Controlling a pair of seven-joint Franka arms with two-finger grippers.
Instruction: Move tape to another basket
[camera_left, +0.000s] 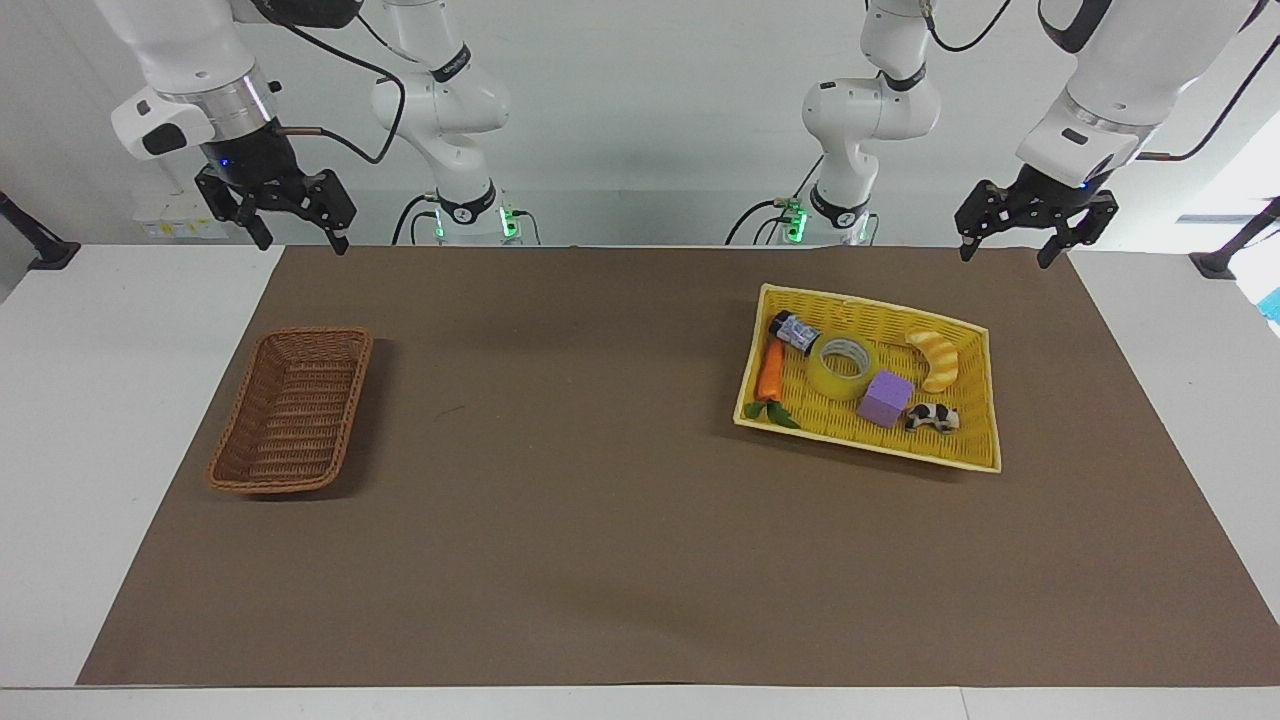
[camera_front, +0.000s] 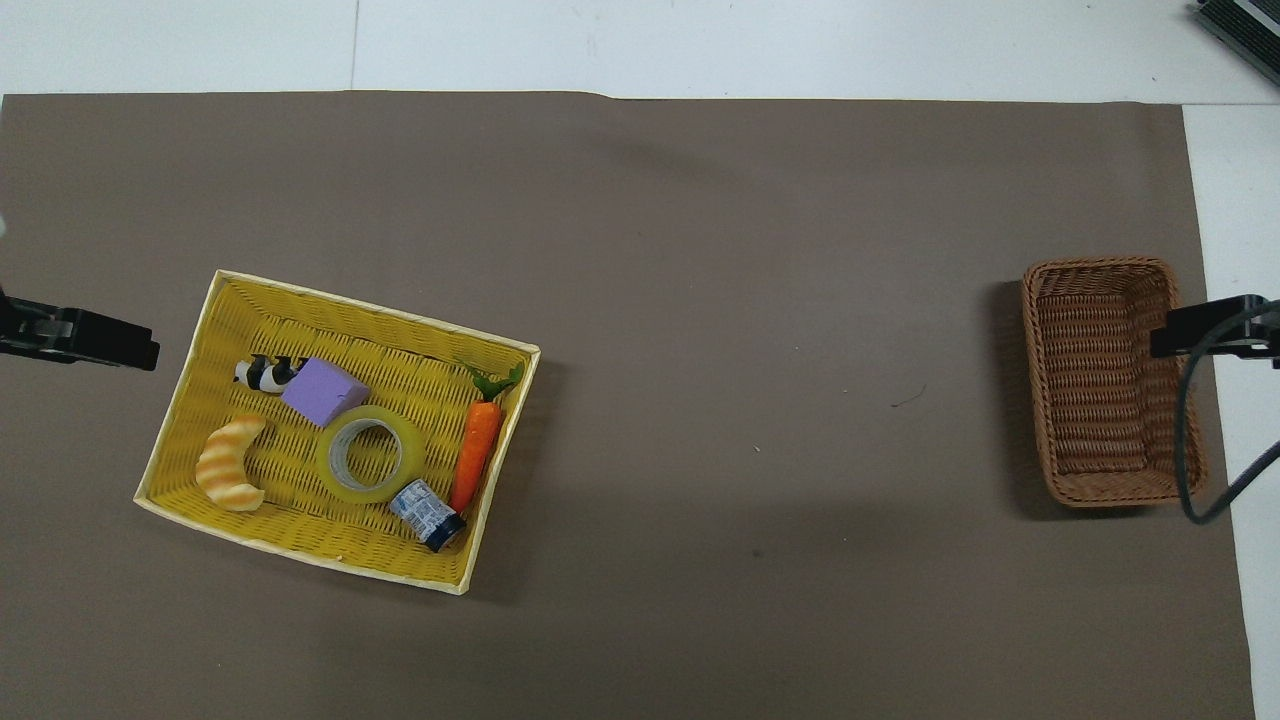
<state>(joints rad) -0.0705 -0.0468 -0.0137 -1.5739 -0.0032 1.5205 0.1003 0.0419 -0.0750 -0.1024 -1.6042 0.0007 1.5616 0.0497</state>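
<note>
Facing view: the tape (camera_left: 843, 366) is lying flat in the yellow tray-basket (camera_left: 975, 400) toward the left arm's end of the tabletop (camera_left: 600, 560), touching or just beside a small blue-capped bottle (camera_left: 794, 332) and a purple block (camera_left: 886, 398), with a toy carrot (camera_left: 770, 374), a croissant (camera_left: 934, 359) and a little black-and-white cow figure (camera_left: 932, 417) sharing the tray. The brown wicker basket (camera_left: 292, 410) is sitting empty toward the right arm's end, well apart from the tray. The left tool (camera_left: 1007, 245) is hanging raised over the tabletop's robot-side edge near the tray, its fingers spread and gripping nothing. The right tool (camera_left: 293, 233) is hanging likewise over the same edge above the brown basket's end, fingers also spread and empty.

Overhead view: the tape (camera_front: 369, 459) is resting near the middle of the tray-basket (camera_front: 180, 400), its white core showing upward. The basket (camera_front: 1110, 380) is standing bare. Only the dark tip of the left tool (camera_front: 100, 340) and of the right tool (camera_front: 1200, 330) are poking into the picture's edges.

By all appearances the job is not yet begun: reaching, gripping, carrying across and setting the roll down all remain ahead.
</note>
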